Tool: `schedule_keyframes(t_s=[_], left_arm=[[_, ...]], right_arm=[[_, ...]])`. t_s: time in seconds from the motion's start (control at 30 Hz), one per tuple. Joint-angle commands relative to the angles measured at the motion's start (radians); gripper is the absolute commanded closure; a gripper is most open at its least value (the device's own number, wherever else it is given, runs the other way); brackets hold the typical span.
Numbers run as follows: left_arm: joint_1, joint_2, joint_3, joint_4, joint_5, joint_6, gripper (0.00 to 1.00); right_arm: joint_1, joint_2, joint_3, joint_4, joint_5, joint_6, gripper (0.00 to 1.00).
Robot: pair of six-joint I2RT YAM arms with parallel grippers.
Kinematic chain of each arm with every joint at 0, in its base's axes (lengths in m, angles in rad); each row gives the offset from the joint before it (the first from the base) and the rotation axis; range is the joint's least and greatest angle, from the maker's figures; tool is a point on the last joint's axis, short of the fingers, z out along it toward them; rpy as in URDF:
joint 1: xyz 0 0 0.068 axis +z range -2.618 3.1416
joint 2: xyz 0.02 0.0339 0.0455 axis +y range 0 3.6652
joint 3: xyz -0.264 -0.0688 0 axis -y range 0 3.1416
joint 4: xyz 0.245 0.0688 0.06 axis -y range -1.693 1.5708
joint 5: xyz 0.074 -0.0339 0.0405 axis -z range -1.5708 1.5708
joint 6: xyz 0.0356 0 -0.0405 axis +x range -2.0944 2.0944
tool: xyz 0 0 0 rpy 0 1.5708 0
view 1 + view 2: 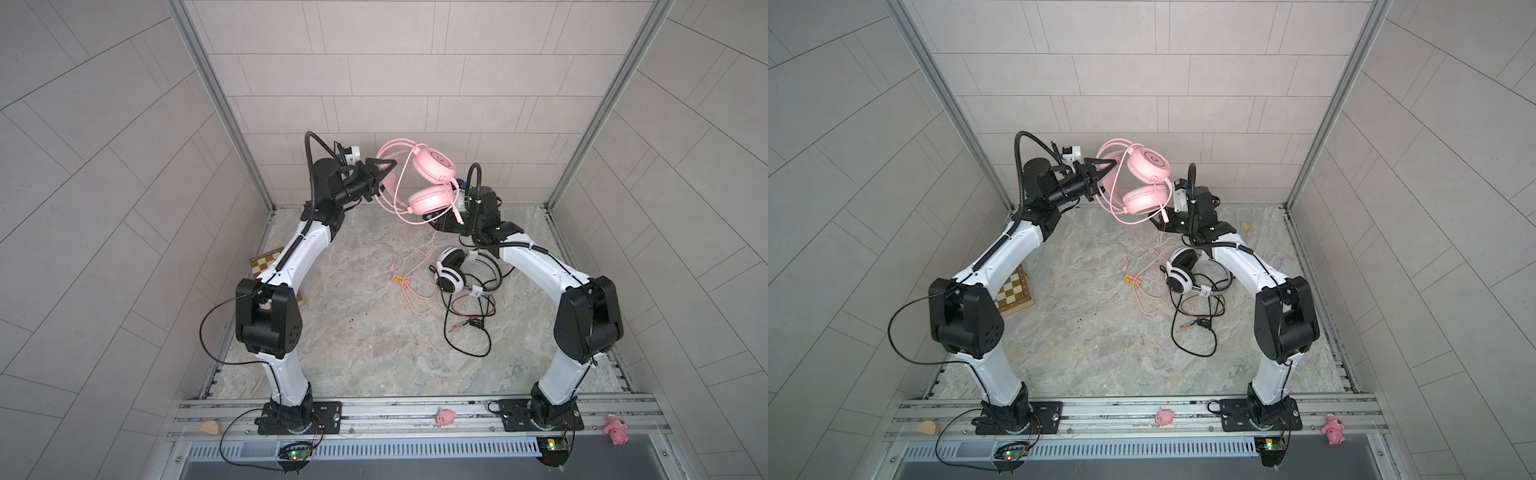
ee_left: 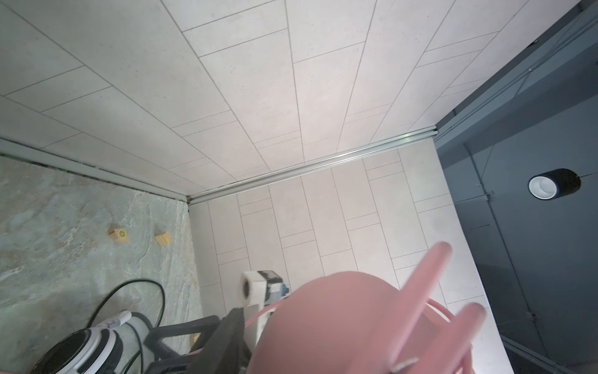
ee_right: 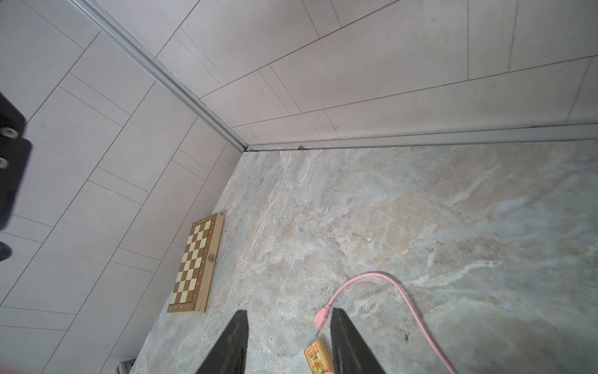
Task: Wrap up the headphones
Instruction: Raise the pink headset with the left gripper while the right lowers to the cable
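Observation:
The pink headphones (image 1: 434,163) (image 1: 1148,164) hang in the air at the back. My left gripper (image 1: 386,176) (image 1: 1106,176) is shut on their headband. Loops of pink cable (image 1: 397,183) lie over the band, and the rest drops to the table, ending in a pink plug (image 3: 322,315). One pink ear cup (image 2: 339,323) covers the lower middle of the left wrist view and hides the left fingers. My right gripper (image 1: 438,221) (image 3: 289,312) is open just below the ear cups, with nothing between its fingers. The white-and-black headphones (image 1: 453,270) (image 1: 1181,274) lie on the table with their black cable (image 1: 469,332) spread loose.
A folded chessboard (image 1: 266,266) (image 3: 195,265) lies by the left wall. A small orange box (image 1: 401,281) (image 3: 318,359) sits among the pink cable. Two wooden blocks (image 2: 119,235) rest near the back right corner. Two pink pig toys (image 1: 444,417) sit on the front rail.

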Motion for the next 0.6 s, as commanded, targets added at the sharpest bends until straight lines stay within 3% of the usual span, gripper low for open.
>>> schedule_keyframes(t_s=[0.0, 0.33, 0.57], left_arm=[[0.007, -0.031, 0.055, 0.105, -0.034, -0.059, 1.00], [0.036, -0.014, 0.148, 0.096, -0.067, -0.107, 1.00], [0.097, -0.022, 0.197, 0.006, -0.125, -0.076, 1.00]], right_arm=[[0.014, 0.057, -0.017, 0.209, -0.011, 0.104, 0.53], [0.060, 0.270, 0.060, 0.480, 0.001, 0.260, 0.41], [0.114, 0.318, -0.029, 0.611, 0.027, 0.304, 0.40]])
